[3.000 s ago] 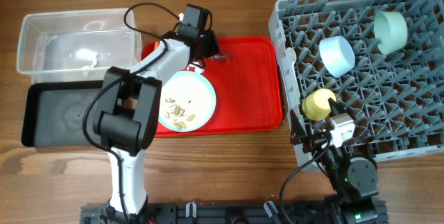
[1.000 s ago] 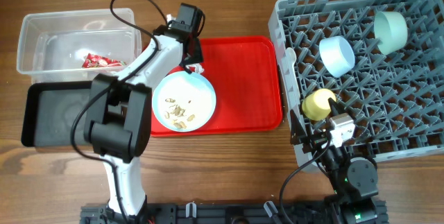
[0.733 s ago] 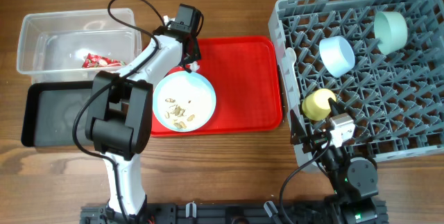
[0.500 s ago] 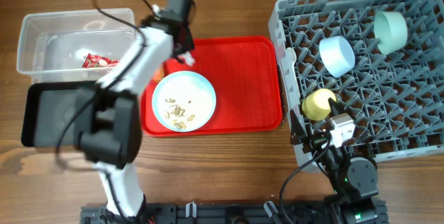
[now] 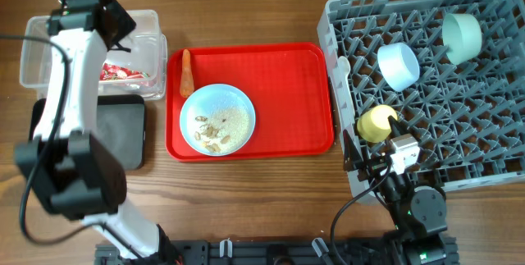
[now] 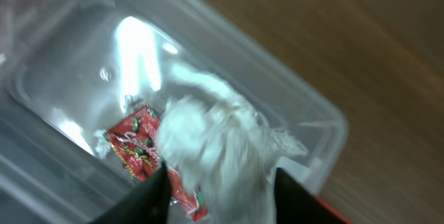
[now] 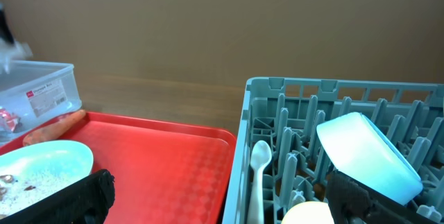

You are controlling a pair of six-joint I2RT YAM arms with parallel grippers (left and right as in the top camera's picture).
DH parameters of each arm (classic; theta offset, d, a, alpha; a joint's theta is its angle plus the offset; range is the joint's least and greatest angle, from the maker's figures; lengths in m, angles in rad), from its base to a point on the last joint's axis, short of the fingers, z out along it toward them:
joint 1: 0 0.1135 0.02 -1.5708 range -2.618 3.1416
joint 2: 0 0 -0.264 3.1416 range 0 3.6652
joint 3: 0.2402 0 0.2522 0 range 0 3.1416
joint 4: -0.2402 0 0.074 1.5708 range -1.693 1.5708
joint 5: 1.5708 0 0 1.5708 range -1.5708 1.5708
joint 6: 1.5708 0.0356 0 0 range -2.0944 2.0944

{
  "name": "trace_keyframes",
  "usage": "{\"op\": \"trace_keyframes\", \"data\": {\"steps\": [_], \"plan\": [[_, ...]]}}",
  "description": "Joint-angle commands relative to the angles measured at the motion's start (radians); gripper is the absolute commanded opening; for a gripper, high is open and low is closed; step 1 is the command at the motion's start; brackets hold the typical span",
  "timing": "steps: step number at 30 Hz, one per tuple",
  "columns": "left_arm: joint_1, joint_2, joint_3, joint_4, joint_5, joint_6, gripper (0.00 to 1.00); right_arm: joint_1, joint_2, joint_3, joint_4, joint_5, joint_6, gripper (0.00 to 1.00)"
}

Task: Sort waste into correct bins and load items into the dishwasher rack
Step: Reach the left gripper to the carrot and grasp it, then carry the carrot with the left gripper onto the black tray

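Observation:
My left gripper (image 5: pixel 113 25) hangs over the clear tub (image 5: pixel 41 31), letting go of the crumpled white tissue (image 6: pixel 211 144). The red-and-white wrapper (image 5: pixel 123 72) lies in the tub below it and also shows in the left wrist view (image 6: pixel 135 148). The carrot (image 5: pixel 186 71) lies on the red tray's left edge. The light blue plate (image 5: pixel 238 113) holds seeds and grains (image 5: pixel 215 130). The grey rack (image 5: pixel 459 134) holds the mint bowl (image 5: pixel 462 37), small blue bowl (image 5: pixel 398 66), yellow cup (image 5: pixel 376 123) and white spoon (image 7: pixel 260 165). My right gripper (image 7: pixel 229 200) is open and empty by the rack's front left corner.
The black tray (image 5: pixel 131 134) lies in front of the clear tub, partly hidden by my left arm. The red tray (image 5: pixel 287 93) sits between the bins and the rack. Bare wooden table lies in front of the tray.
My left arm has swung from the red tray's back left corner to over the clear tub, carrying the tissue. The carrot is now uncovered. The right arm has not moved.

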Motion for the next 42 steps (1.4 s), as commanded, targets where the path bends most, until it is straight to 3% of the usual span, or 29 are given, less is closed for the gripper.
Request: {"op": "trace_keyframes", "data": {"steps": [1,7,9,16,21,27,36,42], "plan": [[-0.01,0.027,-0.009,-0.037,0.042,0.044,0.72,-0.005,-0.013,-0.002,0.004,0.01,-0.016,0.99],[-0.074,-0.065,0.021,-0.19,0.251,0.044,0.69,-0.005,-0.013,-0.002,0.004,0.009,-0.016,1.0],[-0.119,-0.082,0.021,-0.23,0.26,0.057,0.68,-0.005,-0.013,-0.002,0.004,0.01,-0.016,1.0],[-0.278,-0.035,-0.037,-0.215,0.04,0.089,0.71,-0.005,-0.013,-0.002,0.004,0.01,-0.016,1.0],[-0.305,0.044,-0.101,-0.136,0.005,0.089,0.72,-0.005,-0.013,-0.002,0.004,0.01,-0.016,1.0],[-0.301,0.166,-0.106,-0.085,0.005,0.109,0.63,-0.005,-0.013,-0.002,0.004,0.01,-0.016,1.0],[-0.302,0.268,-0.106,-0.069,-0.021,0.112,0.57,-0.005,-0.013,-0.002,0.004,0.01,-0.016,1.0],[-0.302,0.27,-0.106,-0.077,-0.039,0.111,0.36,-0.005,-0.013,-0.002,0.004,0.01,-0.016,1.0]]}}
